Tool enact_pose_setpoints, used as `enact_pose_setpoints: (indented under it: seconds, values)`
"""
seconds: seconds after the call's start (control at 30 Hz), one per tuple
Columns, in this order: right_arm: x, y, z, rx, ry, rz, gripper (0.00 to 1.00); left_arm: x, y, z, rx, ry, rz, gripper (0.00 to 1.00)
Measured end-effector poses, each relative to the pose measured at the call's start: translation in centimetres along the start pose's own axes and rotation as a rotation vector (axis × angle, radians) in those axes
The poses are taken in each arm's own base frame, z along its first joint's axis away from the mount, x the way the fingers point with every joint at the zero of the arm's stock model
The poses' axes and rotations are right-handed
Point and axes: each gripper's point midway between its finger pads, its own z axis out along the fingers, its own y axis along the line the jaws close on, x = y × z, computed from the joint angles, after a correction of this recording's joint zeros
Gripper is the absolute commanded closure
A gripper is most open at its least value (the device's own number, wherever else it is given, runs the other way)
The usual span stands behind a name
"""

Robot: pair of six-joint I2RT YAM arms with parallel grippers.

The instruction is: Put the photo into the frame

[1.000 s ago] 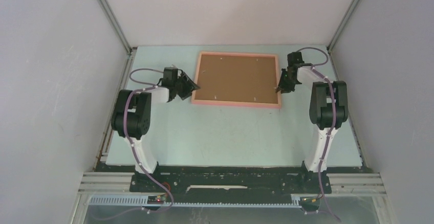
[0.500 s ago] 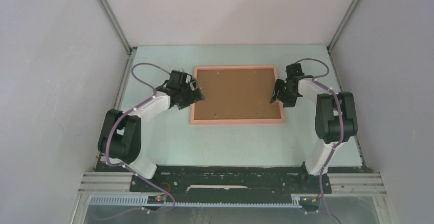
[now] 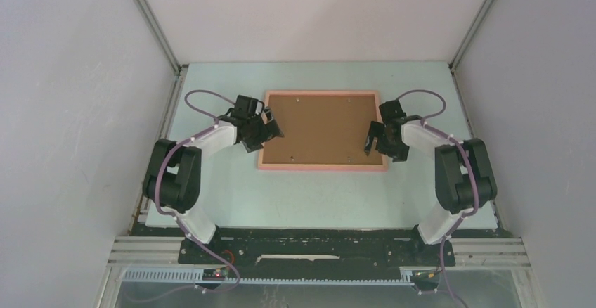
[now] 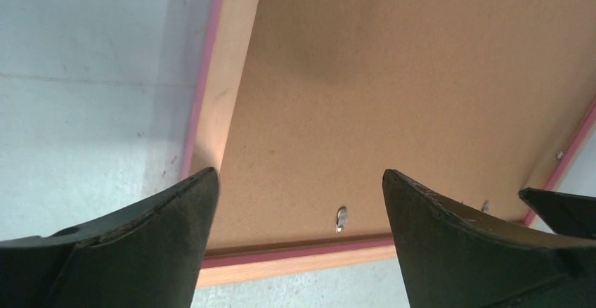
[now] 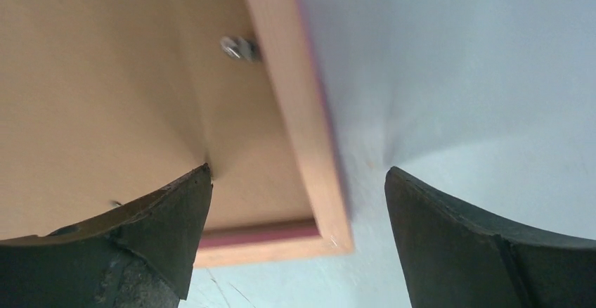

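Lying face-down mid-tabletop (image 3: 232, 195): frame (image 3: 323, 167), brown backing board (image 3: 320, 129) up; photo not in view. Left hand (image 4: 299, 181) spread at left rail. Right hand (image 5: 299, 174) spread, straddling right rail near a corner. Judged stiff, light, clear front fragile. Grip opposite rails, not the board.

The frame (image 3: 322, 167) has a salmon-pink border. The backing board (image 3: 322, 129) inside it is cork brown, finely speckled. The bench (image 3: 309, 195) is pale mint green. The left hand (image 3: 270, 129) and right hand (image 3: 370, 143) are matt black. The arms (image 3: 211, 138) are white with black joints, and the cables (image 3: 199, 95) are purple.
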Motion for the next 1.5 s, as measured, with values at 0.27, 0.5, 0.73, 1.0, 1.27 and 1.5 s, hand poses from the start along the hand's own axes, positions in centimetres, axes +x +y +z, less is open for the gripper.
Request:
enact_pose_setpoints:
  seconds: [0.27, 0.5, 0.73, 1.0, 1.27, 1.5]
  values:
    - [4.6, -2.3, -4.1, 0.004, -0.063, 0.158, 0.08, 3.7, -0.7, 0.0, 0.141, 0.072, -0.113, 0.07]
    - [6.8, 1.4, -2.9, -0.138, 0.024, 0.416, 0.13, 9.7, -2.6, -2.3, 0.277, 0.133, -0.108, 0.07]
    - [6.3, 3.6, -2.0, -0.139, 0.015, 0.605, 0.5, 11.7, -2.8, -6.3, 0.299, 0.09, -0.023, 0.06]
    - [6.4, 2.8, -1.5, -0.055, -0.003, 0.723, 1.0, 7.0, -2.3, -11.5, 0.281, -0.171, 0.056, 0.05]
    - [2.8, 1.8, -0.6, -0.117, -0.019, 0.451, 1.0, 4.6, -1.5, -12.6, 0.197, -0.261, 0.088, 0.04]
    - [0.5, 2.7, 0.2, -0.18, 0.025, 0.12, 0.88, 1.5, -1.1, -12.0, 0.134, -0.313, 0.074, 0.03]
